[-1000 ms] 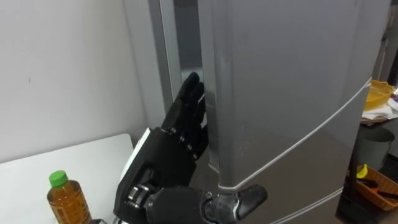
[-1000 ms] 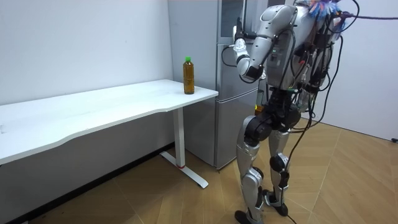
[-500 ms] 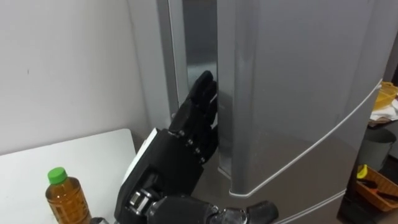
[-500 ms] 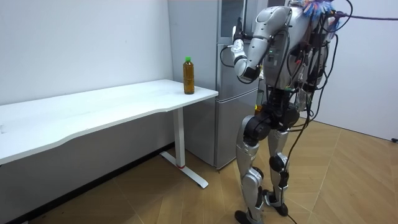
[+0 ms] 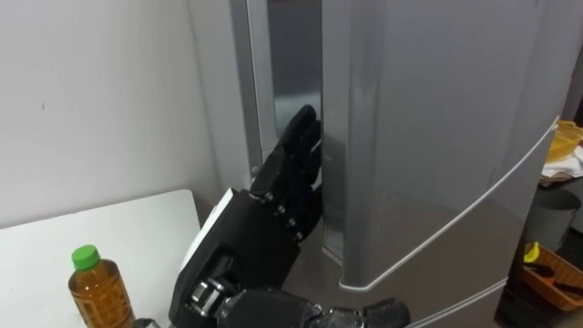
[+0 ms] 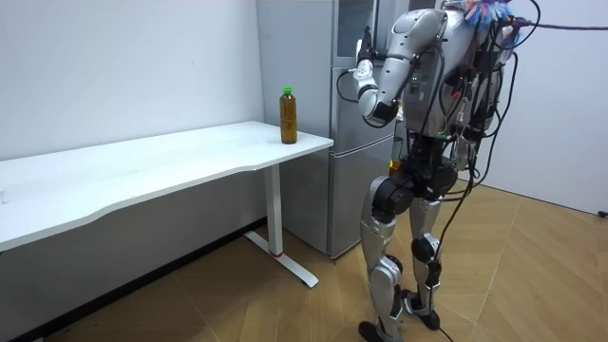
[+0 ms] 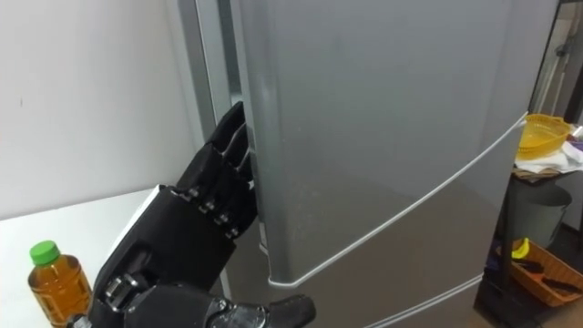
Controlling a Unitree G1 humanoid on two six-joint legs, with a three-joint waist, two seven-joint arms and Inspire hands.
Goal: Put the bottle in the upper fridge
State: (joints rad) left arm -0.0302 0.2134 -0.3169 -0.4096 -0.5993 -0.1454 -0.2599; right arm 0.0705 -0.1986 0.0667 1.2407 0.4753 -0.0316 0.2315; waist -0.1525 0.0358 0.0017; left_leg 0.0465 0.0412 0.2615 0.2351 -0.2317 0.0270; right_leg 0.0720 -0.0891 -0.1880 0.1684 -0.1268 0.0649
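Left eye view - left hand [image 5: 260, 223] raised at the fridge [image 5: 437, 137], fingers [image 5: 299, 150] straight and spread loose, holding nothing, tips at the left edge of the upper door where a narrow gap shows. Bottle [image 5: 96, 292] - green cap, amber liquid - stands upright on the white counter [image 5: 118, 228], left of the fridge, apart from the hand. Room view: robot stands upright facing the fridge, bottle on the counter corner nearest the fridge.
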